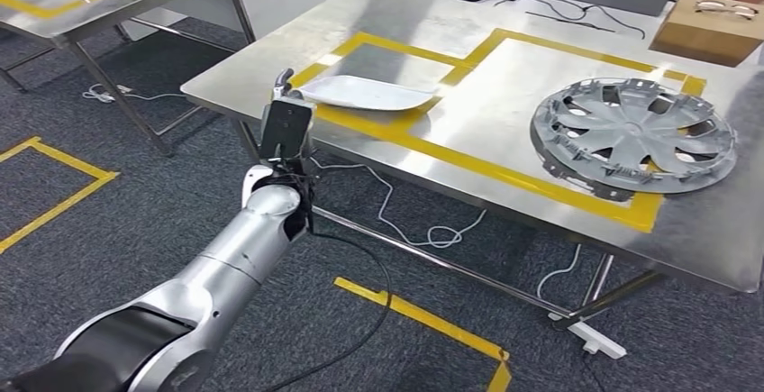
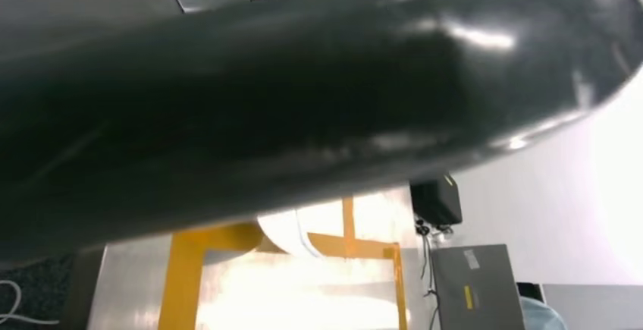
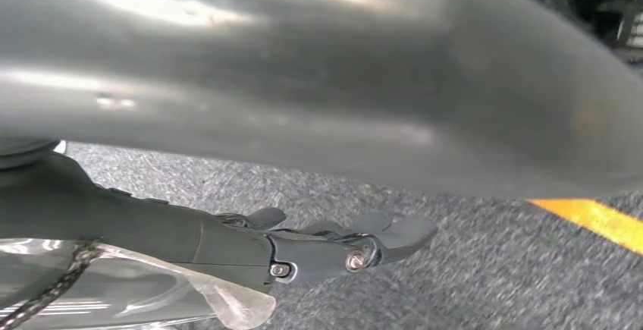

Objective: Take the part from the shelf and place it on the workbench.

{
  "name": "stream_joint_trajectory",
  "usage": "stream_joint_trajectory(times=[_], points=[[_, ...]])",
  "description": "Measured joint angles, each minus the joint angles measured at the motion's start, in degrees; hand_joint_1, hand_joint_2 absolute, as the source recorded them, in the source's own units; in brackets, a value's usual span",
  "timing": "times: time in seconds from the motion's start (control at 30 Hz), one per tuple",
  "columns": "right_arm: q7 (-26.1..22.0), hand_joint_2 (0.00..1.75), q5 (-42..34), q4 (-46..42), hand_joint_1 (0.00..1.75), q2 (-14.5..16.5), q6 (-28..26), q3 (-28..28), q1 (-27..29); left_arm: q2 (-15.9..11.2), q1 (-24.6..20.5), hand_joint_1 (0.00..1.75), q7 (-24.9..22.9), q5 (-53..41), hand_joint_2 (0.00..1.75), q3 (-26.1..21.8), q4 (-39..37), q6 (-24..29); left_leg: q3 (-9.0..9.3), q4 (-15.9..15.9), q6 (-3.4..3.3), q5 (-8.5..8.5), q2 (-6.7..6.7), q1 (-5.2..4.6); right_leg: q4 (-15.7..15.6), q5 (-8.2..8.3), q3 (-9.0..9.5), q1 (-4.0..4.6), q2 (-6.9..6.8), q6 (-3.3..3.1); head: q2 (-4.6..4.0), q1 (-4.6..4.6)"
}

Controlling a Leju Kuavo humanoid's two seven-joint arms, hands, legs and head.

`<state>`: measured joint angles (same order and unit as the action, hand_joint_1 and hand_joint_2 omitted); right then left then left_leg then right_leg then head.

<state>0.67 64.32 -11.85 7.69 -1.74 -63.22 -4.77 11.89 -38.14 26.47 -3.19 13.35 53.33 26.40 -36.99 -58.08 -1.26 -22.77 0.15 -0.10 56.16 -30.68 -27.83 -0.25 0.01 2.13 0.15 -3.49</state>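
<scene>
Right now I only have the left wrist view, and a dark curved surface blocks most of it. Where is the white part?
Observer: The white part lies on the workbench, inside the smaller yellow-taped box.
Operator: And my left hand?
Observer: The left hand is at the bench's near edge, against the part's end. I cannot tell whether it grips.
Operator: Anything else on the bench nearby?
Observer: A grey wheel cover lies in the larger taped box, apart from the part.
</scene>
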Motion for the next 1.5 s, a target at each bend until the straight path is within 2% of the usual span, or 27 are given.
stream_joint_trajectory(times=[0.07,0.1,0.13,0.2,0.23,0.27,0.3,0.33,0.4,0.47,0.57,0.6,0.67,0.73,0.77,0.8,0.83,0.93,1.0,1.07,1.13,1.23,1.27,1.3,1.37,1.43,1.5], points=[[0.0,0.0,0.01,0.01,0.0,0.01,-0.01,-0.08,0.07,0.02,-0.02,0.0,0.02,0.01,0.0,0.03,-0.1,-0.01,-0.31,-0.12,0.67,0.15,-0.03,0.08,-0.25,0.71,-0.64,-0.1,-0.08,-0.89,0.0,0.03],[-0.01,0.0,0.01,0.02,0.0,0.02,-0.02,-0.1,0.08,-0.01,-0.03,0.0,0.03,0.05,0.0,0.04,-0.17,-0.01,-0.66,-0.91,0.99,-0.89,-0.09,0.12,-0.35,1.17,-0.99,-0.19,-0.16,-1.43,0.0,-0.01],[0.0,0.0,0.01,0.02,0.0,0.02,-0.03,-0.11,0.07,-0.05,-0.04,0.0,0.05,0.09,0.0,0.04,-0.24,-0.01,-1.3,-2.84,1.28,-2.95,-0.15,0.17,-0.45,1.73,-1.46,-0.29,-0.25,-1.92,0.0,-0.07],[0.04,0.0,0.0,0.02,0.0,0.02,-0.03,-0.14,0.03,-0.14,-0.01,0.0,0.08,0.14,0.0,0.04,-0.52,0.05,-3.13,-9.87,1.74,-8.37,-0.2,0.32,-0.32,2.7,-2.57,-0.26,-0.32,-2.41,0.0,-0.19],[0.08,0.0,0.0,0.02,0.0,0.02,-0.02,-0.15,0.05,-0.22,0.0,0.0,0.09,0.13,0.0,0.04,-0.73,0.15,-3.84,-13.45,1.91,-10.19,-0.2,0.38,-0.17,3.21,-3.29,-0.22,-0.32,-2.48,0.0,-0.21],[0.1,0.0,0.0,0.02,0.0,0.02,-0.01,-0.16,0.07,-0.34,-0.04,0.0,0.09,0.11,0.0,0.04,-0.98,0.26,-3.92,-15.7,2.01,-10.69,-0.2,0.4,0.04,3.65,-4.06,-0.2,-0.32,-2.47,0.0,-0.2],[0.14,0.0,0.0,0.02,0.0,0.02,-0.01,-0.17,0.08,-0.54,-0.19,0.0,0.08,0.1,0.0,0.04,-1.23,0.37,-3.16,-15.96,2.02,-10.02,-0.2,0.41,0.31,4.03,-4.83,-0.19,-0.31,-2.41,0.0,-0.22],[0.21,0.0,-0.01,0.02,0.0,0.03,-0.01,-0.19,0.09,-0.75,-0.5,0.0,0.05,0.1,0.0,0.03,-1.47,0.39,-1.43,-14.07,1.94,-8.62,-0.2,0.41,0.62,4.31,-5.57,-0.19,-0.29,-2.33,0.0,-0.22],[0.37,0.0,-0.14,0.02,0.0,0.05,-0.02,-0.31,0.1,-1.27,-1.63,0.0,-0.09,0.13,0.0,0.02,-1.91,-0.05,3.62,-6.78,1.58,-6.54,-0.2,0.36,1.3,4.73,-6.82,-0.1,-0.27,-2.01,0.0,-0.23],[0.33,0.0,-0.52,0.02,0.0,0.07,0.04,-0.64,0.09,-1.91,-2.99,0.0,-0.52,0.33,0.0,0.0,-2.26,-1.36,6.76,-1.31,1.17,-6.63,-0.23,0.2,1.74,5.23,-7.61,0.04,-0.28,-1.43,0.0,-0.19],[0.2,0.0,-0.86,0.02,0.0,0.07,-0.43,-1.08,0.17,-2.89,-3.86,0.0,-1.08,0.78,0.0,-0.28,-2.62,-2.89,6.75,0.15,0.27,-6.46,-0.21,0.08,1.84,5.93,-8.27,-0.06,-0.26,-0.42,0.0,-0.15],[0.21,0.0,-0.84,0.02,0.0,0.07,-0.76,-1.13,0.24,-3.09,-3.95,0.0,-1.16,0.78,0.0,-0.42,-2.69,-3.03,6.53,0.3,-0.19,-6.05,-0.22,0.14,2.49,5.34,-8.78,-0.13,-0.23,-0.15,0.0,-0.1],[-0.16,0.0,-0.64,0.02,0.0,0.07,-1.54,-1.15,0.35,-3.41,-4.09,0.0,-1.25,0.57,0.0,-0.71,-2.75,-3.1,5.85,0.53,-0.95,-5.22,-0.35,0.3,7.18,2.01,-11.05,-0.27,-0.15,0.33,0.0,0.11],[-0.84,0.0,-0.34,0.02,0.0,0.07,-2.14,-1.15,0.39,-3.75,-3.94,0.0,-1.33,0.23,0.0,-1.08,-2.8,-3.06,4.99,0.49,-1.21,-4.57,-0.68,0.24,14.71,-1.92,-13.94,-0.37,-0.13,0.7,0.0,0.25],[-1.08,0.0,-0.22,0.02,0.0,0.07,-2.3,-1.15,0.41,-3.95,-3.76,0.0,-1.39,0.09,0.0,-1.25,-2.85,-3.02,4.62,0.45,-1.2,-4.28,-0.93,0.21,17.18,-2.76,-14.68,-0.39,-0.13,0.79,0.0,0.23],[-1.18,0.0,-0.14,0.02,0.0,0.07,-2.37,-1.15,0.43,-4.11,-3.59,0.0,-1.45,0.0,0.0,-1.36,-2.9,-2.99,4.33,0.41,-1.15,-4.05,-1.26,0.19,17.5,-2.52,-14.35,-0.39,-0.11,0.8,0.0,0.23],[-1.22,0.0,-0.09,0.02,0.0,0.07,-2.42,-1.15,0.46,-4.25,-3.47,0.0,-1.51,-0.06,0.0,-1.43,-2.95,-2.97,4.12,0.38,-1.06,-3.85,-1.68,0.18,15.64,-1.35,-12.9,-0.39,0.01,0.72,0.0,0.24],[-1.34,0.0,-0.02,0.02,0.0,0.02,-2.56,-1.15,0.51,-4.42,-3.58,0.0,-1.57,-0.2,0.0,-1.53,-2.97,-2.97,3.67,0.2,-0.57,-3.45,-3.02,0.11,4.32,2.52,-5.79,-0.48,2.65,-0.11,0.0,0.2],[-1.43,0.0,-0.02,0.01,0.0,-0.02,-2.64,-1.15,0.51,-4.48,-3.69,0.0,-1.58,-0.25,0.0,-1.61,-2.98,-2.96,3.01,0.05,0.09,-3.0,-3.88,0.19,1.35,2.56,-4.02,-0.46,3.76,-0.6,0.0,0.11],[-1.47,0.87,-0.02,0.01,0.0,0.01,-2.68,-1.16,0.53,-4.67,-3.6,0.0,-1.6,-0.31,0.0,-1.68,-2.99,-2.94,2.46,-0.01,0.8,-2.64,-4.73,0.37,0.97,2.76,-3.99,-0.51,2.76,-1.04,0.0,0.06],[-1.63,1.75,-0.01,0.0,0.0,0.05,-2.74,-1.16,0.53,-4.86,-3.66,0.0,-1.62,-0.46,0.0,-1.72,-2.99,-2.75,1.47,-1.86,1.38,-3.99,-3.85,0.29,0.5,3.15,-3.89,-0.75,1.5,-1.76,0.0,-0.2],[-1.96,1.75,0.1,-0.01,0.0,0.07,-2.8,-1.16,0.56,-4.99,-3.78,0.0,-1.62,-0.77,0.0,-1.73,-2.99,-2.45,-3.03,-12.07,2.23,-9.29,-1.29,0.42,0.32,3.3,-3.95,-0.76,-0.59,-2.29,0.0,-0.73],[-1.98,1.75,0.14,-0.01,0.0,0.07,-2.74,-1.17,0.58,-5.06,-3.65,0.0,-1.62,-0.89,0.0,-1.73,-2.99,-2.4,-4.22,-14.95,2.45,-10.21,-0.97,0.54,0.35,3.3,-4.01,-0.74,-1.27,-2.3,0.0,-0.72],[-1.98,1.75,0.17,-0.01,0.0,0.07,-2.67,-1.17,0.58,-5.14,-3.53,0.0,-1.64,-1.03,0.0,-1.73,-2.99,-2.35,-4.53,-15.96,2.59,-10.07,-0.75,0.64,0.4,3.29,-4.05,-0.73,-1.93,-2.29,0.0,-0.73],[-1.97,1.75,0.19,-0.01,0.0,0.07,-2.46,-1.16,0.52,-5.26,-3.49,0.0,-1.68,-1.36,0.0,-1.73,-2.98,-2.26,-2.09,-11.67,2.64,-7.09,0.07,0.77,0.54,3.23,-4.05,-0.73,-3.14,-2.2,0.0,-0.74],[-1.97,1.75,0.2,-0.01,0.0,0.05,-2.29,-1.16,0.47,-5.29,-3.8,0.0,-1.69,-1.57,0.0,-1.73,-2.97,-2.2,1.69,-4.11,2.26,-4.2,2.41,0.53,0.87,3.02,-4.1,-0.49,-4.16,-1.84,0.0,-0.76],[-1.96,1.75,0.2,-0.02,0.0,0.04,-2.2,-1.16,0.48,-5.32,-3.98,0.0,-1.7,-1.66,0.0,-1.73,-2.97,-2.12,3.1,-0.53,1.55,-3.52,3.72,0.13,1.11,2.86,-4.25,-0.1,-5.24,-1.33,0.01,-0.67]])
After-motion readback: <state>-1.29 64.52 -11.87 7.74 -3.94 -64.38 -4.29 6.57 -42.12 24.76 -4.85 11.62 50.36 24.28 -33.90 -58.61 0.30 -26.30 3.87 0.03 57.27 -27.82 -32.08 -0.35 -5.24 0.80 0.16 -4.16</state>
